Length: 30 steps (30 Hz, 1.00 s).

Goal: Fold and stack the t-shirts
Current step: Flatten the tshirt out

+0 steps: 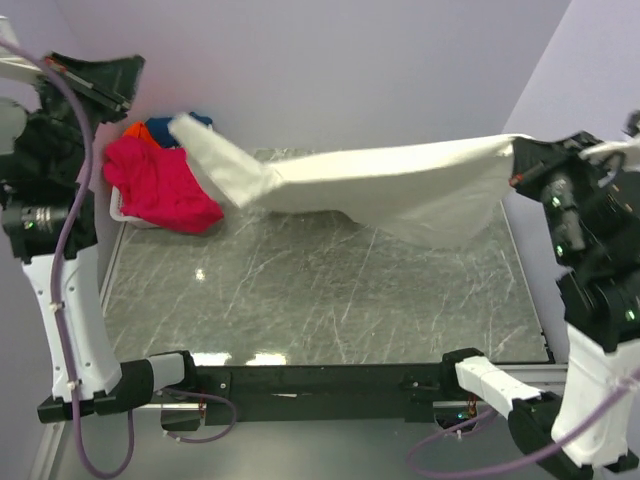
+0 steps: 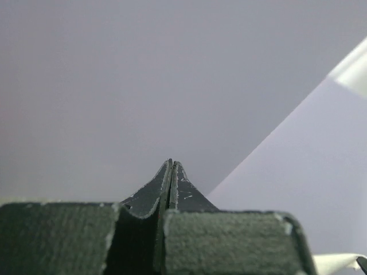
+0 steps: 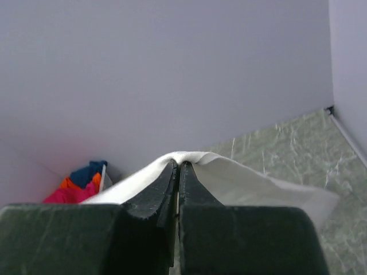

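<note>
The large cream t-shirt (image 1: 400,185) hangs stretched above the table. My right gripper (image 1: 517,162) is shut on its right edge and holds it up. In the right wrist view the cloth (image 3: 241,183) drapes over the closed tips of the right gripper (image 3: 178,165). The shirt's left end (image 1: 195,135) reaches the pile at the back left. That pile holds the magenta pink shirt (image 1: 160,188), the dark blue shirt (image 1: 165,130) and the orange shirt (image 1: 135,130). My left gripper (image 1: 115,75) is raised at the far left, shut and empty (image 2: 171,163), facing the wall.
The white plastic basket (image 1: 120,212) sits under the coloured pile at the back left corner. The marble tabletop (image 1: 300,300) lies below the hanging shirt. Walls close the back and right sides. The pile also shows in the right wrist view (image 3: 77,186).
</note>
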Tool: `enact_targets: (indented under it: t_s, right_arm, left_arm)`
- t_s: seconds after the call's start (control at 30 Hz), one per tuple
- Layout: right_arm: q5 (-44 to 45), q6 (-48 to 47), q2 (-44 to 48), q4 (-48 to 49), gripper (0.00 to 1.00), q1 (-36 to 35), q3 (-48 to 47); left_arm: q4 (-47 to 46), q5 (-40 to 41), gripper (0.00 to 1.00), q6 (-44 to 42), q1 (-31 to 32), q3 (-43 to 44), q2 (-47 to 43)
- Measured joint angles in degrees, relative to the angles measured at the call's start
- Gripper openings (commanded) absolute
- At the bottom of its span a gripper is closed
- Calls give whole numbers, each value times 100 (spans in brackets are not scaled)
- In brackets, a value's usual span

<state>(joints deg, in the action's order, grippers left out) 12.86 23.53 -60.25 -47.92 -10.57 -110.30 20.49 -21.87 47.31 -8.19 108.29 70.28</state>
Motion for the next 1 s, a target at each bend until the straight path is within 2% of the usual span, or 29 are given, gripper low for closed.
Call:
enact_targets:
  t_s: [0.13, 0.27, 0.33, 0.47, 0.57, 0.67, 0.8, 0.9, 1.0]
  right_arm:
    - [162, -85, 411, 120, 0, 0, -35]
    - [356, -149, 433, 293, 0, 0, 39]
    - [428, -181, 387, 481, 0, 0, 297]
    - [490, -197, 234, 905, 0, 7, 1300]
    - [507, -153, 92, 1119, 0, 7, 2181]
    - [564, -107, -55, 1163, 0, 7, 2944]
    - [774, -79, 39, 1154, 0, 33, 3571]
    - [907, 9, 258, 1215, 0, 122, 3936]
    - [960, 149, 435, 1250, 0, 192, 4236]
  left_arm:
    - [-13, 245, 1, -107, 199, 909, -4]
    - [-350, 238, 1, -111, 282, 962, -83]
    - [-623, 219, 1, -111, 321, 590, -101]
    - [-730, 238, 1, -192, 645, -763, -46]
    - [-527, 431, 2, -376, 1268, -1886, 221]
    - [-138, 588, 23, -595, 2194, -2900, 496]
    - [168, 686, 43, -754, 3316, -3766, 643]
    - [111, 737, 51, -772, 4048, -3921, 782]
    - [-111, 765, 54, -769, 4634, -3790, 1217]
